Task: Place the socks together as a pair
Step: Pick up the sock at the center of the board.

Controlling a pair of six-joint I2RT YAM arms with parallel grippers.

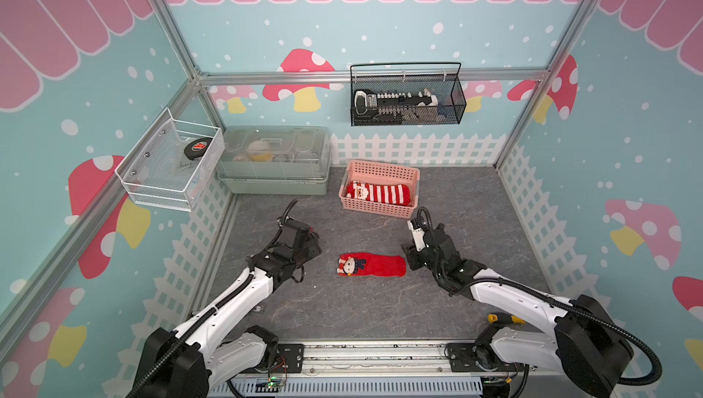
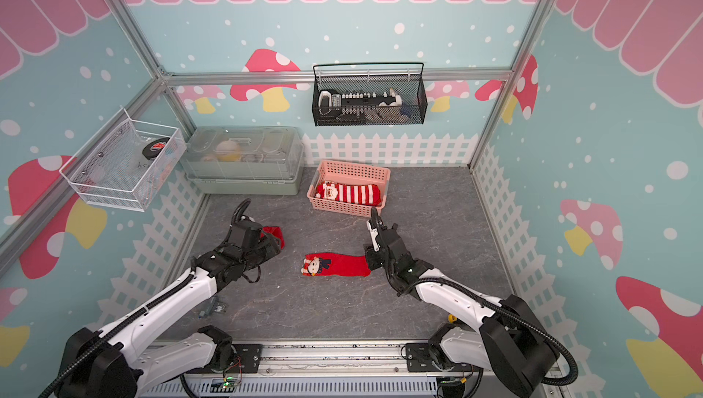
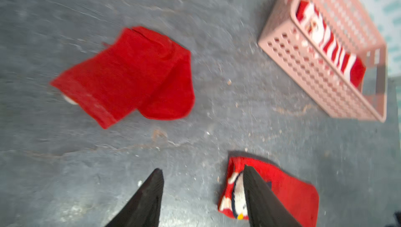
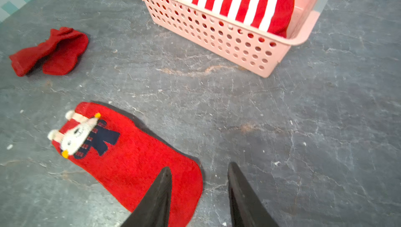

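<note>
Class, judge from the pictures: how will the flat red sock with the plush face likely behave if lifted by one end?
Probably floppy: the flat red sock lies limp on the table, so it should drape. Its raised plush face may make that end sag first. Fuzzy fabric likely grips well.

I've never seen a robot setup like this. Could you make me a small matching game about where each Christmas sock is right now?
Things:
1. striped Santa sock
2. sock with the white figure
3. plain red sock

Places and states:
A. folded over on itself on the table, near the left arm
B. inside the pink basket
C. spread out flat in the middle of the table

Pairs: 1-B, 2-C, 3-A
</note>
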